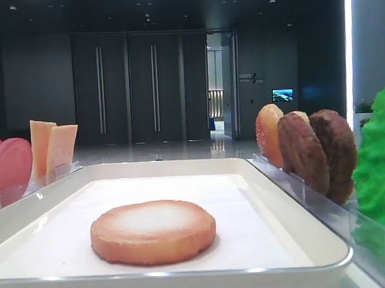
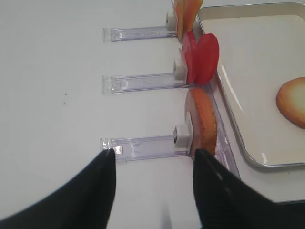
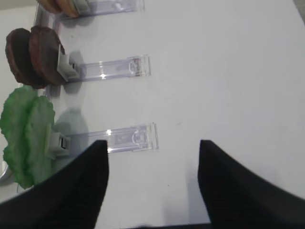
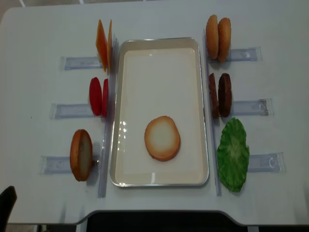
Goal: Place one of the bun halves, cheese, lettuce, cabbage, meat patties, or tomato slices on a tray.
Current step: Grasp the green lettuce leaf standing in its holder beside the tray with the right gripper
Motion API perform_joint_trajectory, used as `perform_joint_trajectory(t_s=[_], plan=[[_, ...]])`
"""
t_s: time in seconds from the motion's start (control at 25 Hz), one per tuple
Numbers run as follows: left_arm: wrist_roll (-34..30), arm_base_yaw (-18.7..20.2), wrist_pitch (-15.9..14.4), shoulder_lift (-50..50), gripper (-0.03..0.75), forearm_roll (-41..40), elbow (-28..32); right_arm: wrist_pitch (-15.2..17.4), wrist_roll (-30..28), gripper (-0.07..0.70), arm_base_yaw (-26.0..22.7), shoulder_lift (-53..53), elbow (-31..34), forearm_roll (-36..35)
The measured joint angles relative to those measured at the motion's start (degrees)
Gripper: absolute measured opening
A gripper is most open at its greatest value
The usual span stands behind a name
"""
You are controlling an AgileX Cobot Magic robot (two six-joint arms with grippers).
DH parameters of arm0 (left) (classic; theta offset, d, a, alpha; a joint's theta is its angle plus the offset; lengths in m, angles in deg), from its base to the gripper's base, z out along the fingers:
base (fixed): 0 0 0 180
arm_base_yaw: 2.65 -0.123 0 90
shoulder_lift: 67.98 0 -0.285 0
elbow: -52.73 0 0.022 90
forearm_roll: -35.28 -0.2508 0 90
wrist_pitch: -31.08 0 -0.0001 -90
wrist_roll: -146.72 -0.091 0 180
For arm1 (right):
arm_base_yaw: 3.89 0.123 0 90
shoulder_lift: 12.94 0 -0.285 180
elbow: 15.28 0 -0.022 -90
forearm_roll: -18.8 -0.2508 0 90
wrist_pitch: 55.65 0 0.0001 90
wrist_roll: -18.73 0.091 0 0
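A white tray point(image 4: 159, 41) lies mid-table with one bun half point(image 4: 162, 138) flat in it. Left of the tray stand cheese point(image 4: 103, 44), tomato slices point(image 4: 98, 96) and a bun half point(image 4: 80, 154). On its right stand two bun halves point(image 4: 217, 37), meat patties point(image 4: 220, 94) and lettuce point(image 4: 233, 153). My left gripper point(image 2: 153, 152) hangs open and empty just short of the standing bun half point(image 2: 202, 119). Open and empty too, my right gripper point(image 3: 153, 143) hovers over bare table beside the lettuce point(image 3: 26, 133).
Clear plastic holder rails point(image 4: 248, 54) run outward from each food stack, one point(image 2: 143, 145) under the left fingertips and one point(image 3: 126, 138) ahead of the right ones. The table's front edge point(image 4: 154, 212) is close below the tray.
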Motion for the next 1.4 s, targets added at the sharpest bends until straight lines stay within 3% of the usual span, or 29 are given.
perform_joint_trajectory(t_s=[0.2, 0.4, 0.64, 1.4], plan=[[0.00, 0.00, 0.00, 0.00, 0.398, 0.05, 0.00, -2.52, -5.87, 0.385, 0.00, -1.87, -0.25, -2.93], [-0.06, 0.00, 0.00, 0.00, 0.398, 0.05, 0.00, -5.18, -6.86, 0.370, 0.00, 1.76, -0.25, -4.29], [-0.06, 0.00, 0.00, 0.00, 0.398, 0.05, 0.00, -1.66, -6.86, 0.370, 0.00, -2.37, -0.25, -8.48], [-0.12, 0.00, 0.00, 0.00, 0.398, 0.05, 0.00, 1.56, -10.06, 0.367, 0.00, -24.70, -9.08, -10.68]])
